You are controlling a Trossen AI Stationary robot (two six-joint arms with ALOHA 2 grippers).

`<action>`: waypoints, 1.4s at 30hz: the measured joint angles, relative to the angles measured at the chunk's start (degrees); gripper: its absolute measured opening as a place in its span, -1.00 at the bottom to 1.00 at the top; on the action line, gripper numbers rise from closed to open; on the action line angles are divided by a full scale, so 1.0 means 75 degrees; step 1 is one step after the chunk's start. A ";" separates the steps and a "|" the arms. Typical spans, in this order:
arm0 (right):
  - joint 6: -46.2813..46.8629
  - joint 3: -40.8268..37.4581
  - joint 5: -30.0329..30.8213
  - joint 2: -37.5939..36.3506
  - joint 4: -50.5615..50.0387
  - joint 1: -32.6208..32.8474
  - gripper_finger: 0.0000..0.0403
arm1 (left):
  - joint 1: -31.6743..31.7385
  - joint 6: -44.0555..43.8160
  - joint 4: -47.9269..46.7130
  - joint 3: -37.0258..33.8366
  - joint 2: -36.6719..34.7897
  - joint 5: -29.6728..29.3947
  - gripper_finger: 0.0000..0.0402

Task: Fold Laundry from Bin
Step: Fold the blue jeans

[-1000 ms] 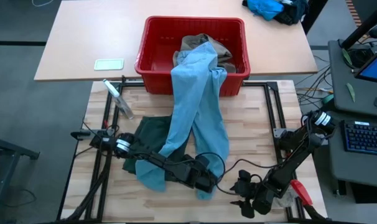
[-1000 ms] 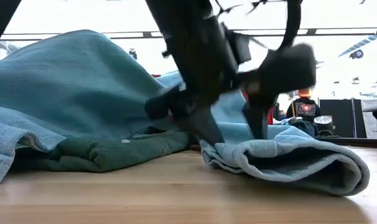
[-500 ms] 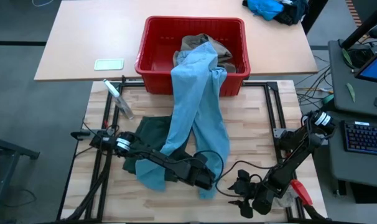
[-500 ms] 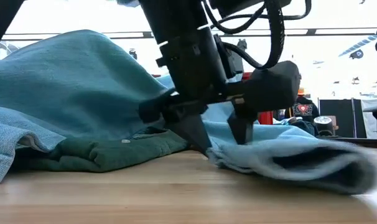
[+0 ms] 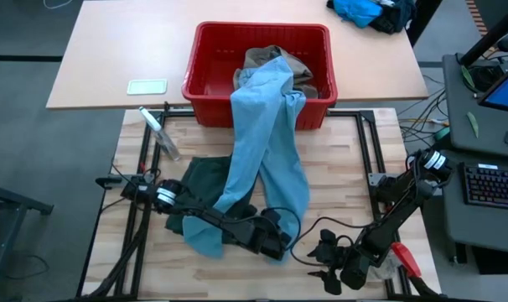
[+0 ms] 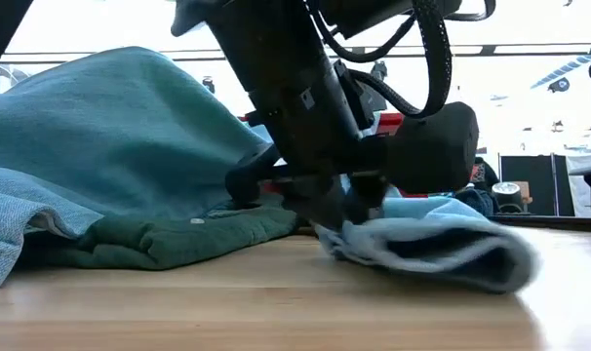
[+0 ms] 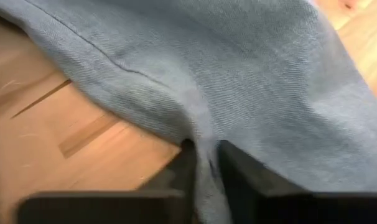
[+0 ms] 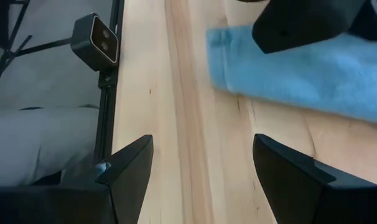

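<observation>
The red bin (image 5: 209, 75) stands at the far middle with a khaki piece (image 5: 262, 57) inside. Light blue denim trousers (image 5: 266, 134) hang over the bin's front rim, and both legs run down across the table. Dark green shorts (image 5: 199, 180) lie under the left leg. My left gripper (image 5: 275, 245) is down on the right leg's lower end (image 6: 442, 249) and shut on it; the same gripper (image 7: 205, 163) shows in its wrist view. My right gripper (image 5: 325, 256) waits open near the front edge, right of that leg end. My left gripper pinches a raised fold of denim (image 7: 203, 144) between its two fingers (image 7: 185, 171), close to the right leg's lower end. It comes slanting down from the table's left. The leg end (image 6: 413, 239) lies on the table beside the fingers, slack.
A clear spray bottle (image 5: 160, 132) lies at the table's far left, and a pale card (image 5: 146, 86) on the rear table. A bright blue and black cloth heap (image 5: 367, 12) sits at the far right. Bare wood shows at the front right (image 8: 176, 93).
My left gripper has sunk onto the right trouser leg's end and shut on the denim. The leg's free end has drawn in a little toward the fingers and stays on the table.
</observation>
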 joint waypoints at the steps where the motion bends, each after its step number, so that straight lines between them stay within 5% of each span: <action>1: 0.0050 0.0001 -0.0026 0.0000 0.0000 0.0012 0.30 | -0.0040 0.0025 -0.0026 -0.0007 -0.0020 -0.0054 -0.89; 14: 0.0448 0.0001 -0.0276 0.0000 0.0000 0.0536 0.30 | -0.0881 0.0751 -0.0645 -0.0028 -0.1631 -0.1778 -0.99; 22: 0.0782 -0.0016 0.1566 0.0088 -0.0084 0.0370 0.30 | -0.1079 0.1205 -0.0961 -0.0020 -0.2415 -0.2510 -1.00; 34: 0.2368 -0.0888 0.2150 0.0254 -0.0501 -0.0771 0.30 | -0.1082 0.1125 -0.1500 -0.0020 -0.2550 -0.2715 -1.00; 42: 0.1860 -0.1900 0.3757 0.0278 0.1739 -0.1101 0.30 | -0.1038 0.0780 -0.2439 -0.0020 -0.2585 -0.2885 -1.00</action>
